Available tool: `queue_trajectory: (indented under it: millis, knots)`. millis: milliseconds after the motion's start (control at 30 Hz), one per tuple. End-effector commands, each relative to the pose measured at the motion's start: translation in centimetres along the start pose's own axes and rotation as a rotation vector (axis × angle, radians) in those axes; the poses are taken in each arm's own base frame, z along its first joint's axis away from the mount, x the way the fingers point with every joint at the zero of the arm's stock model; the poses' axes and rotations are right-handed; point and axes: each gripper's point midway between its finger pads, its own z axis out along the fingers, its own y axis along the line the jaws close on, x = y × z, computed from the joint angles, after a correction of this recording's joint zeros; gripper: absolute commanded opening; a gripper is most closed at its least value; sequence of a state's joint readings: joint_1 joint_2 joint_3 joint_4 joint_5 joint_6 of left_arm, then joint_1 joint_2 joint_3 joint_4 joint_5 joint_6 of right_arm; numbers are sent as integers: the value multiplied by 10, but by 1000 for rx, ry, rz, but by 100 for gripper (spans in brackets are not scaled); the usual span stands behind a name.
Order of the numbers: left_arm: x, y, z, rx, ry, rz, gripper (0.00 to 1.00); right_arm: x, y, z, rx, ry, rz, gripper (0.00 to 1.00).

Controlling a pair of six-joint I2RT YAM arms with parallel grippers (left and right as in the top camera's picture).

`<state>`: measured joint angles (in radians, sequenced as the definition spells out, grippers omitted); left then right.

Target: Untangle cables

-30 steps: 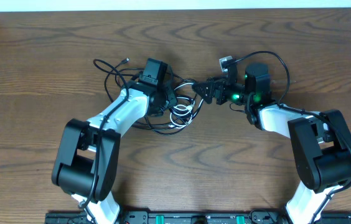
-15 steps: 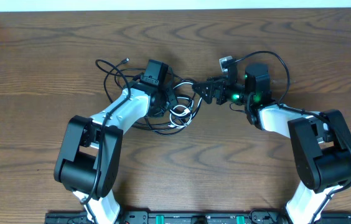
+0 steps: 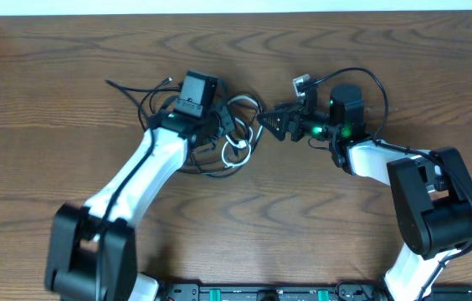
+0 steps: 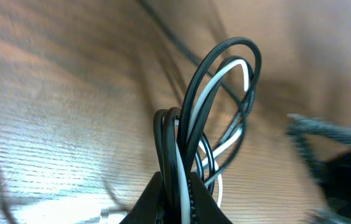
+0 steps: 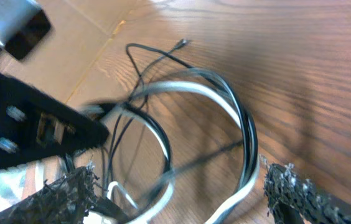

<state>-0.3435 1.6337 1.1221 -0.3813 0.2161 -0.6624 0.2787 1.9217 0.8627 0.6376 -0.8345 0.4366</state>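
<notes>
Looks like a robot lab. Two white and black robot arms [image 3: 140, 167] at a brown wooden table [image 3: 52, 100], a black rail [image 3: 253, 293] with green bits at its near edge.

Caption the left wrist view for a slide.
Left tool clamps a bundle of black and white cables, loops arching above the wooden table.

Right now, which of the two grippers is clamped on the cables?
The left gripper: black and white cables are pinched between its jaws. The right gripper stands open, jaws wide apart.
</notes>
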Motion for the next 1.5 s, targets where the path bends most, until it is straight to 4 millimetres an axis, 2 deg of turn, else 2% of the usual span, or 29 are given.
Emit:
queue_trajectory:
  millis: [0, 167, 400, 633, 800, 933, 1033, 1200, 1333, 1400, 1467]
  knots:
    - [-15, -10, -22, 31, -85, 1, 7, -3, 12, -1, -65, 5, 4, 84]
    - [-23, -25, -35, 97, -119, -81, 7, -6, 22, 4, -92, -6, 24, 82]
    - [-20, -56, -40, 252, -71, -80, 7, -6, 36, 16, -95, -21, 56, 88]
    - [-21, -82, -49, 387, -42, -110, 8, 10, 58, 34, -123, 17, 42, 88]
    - [-25, -130, -79, 660, 25, -109, 8, 11, 59, 36, -117, 15, 43, 89]
    - [-39, -154, -105, 815, 27, -158, 7, 13, 58, 37, -113, 22, 49, 89]
    - [-40, -155, -105, 817, 25, -156, 7, 6, 54, 33, -108, 0, 94, 91]
    - [-45, -149, -107, 818, 14, -143, 8, -11, 33, 20, -63, -50, 214, 92]
    - [-43, -142, -112, 845, 13, -7, 7, -24, 11, 3, -29, -91, 233, 91]
    - [-38, -135, -113, 850, 36, 63, 7, -31, 0, -8, -16, -111, 275, 94]
    - [-32, -127, -111, 845, 55, 119, 7, -36, 1, -16, -54, -110, 267, 98]
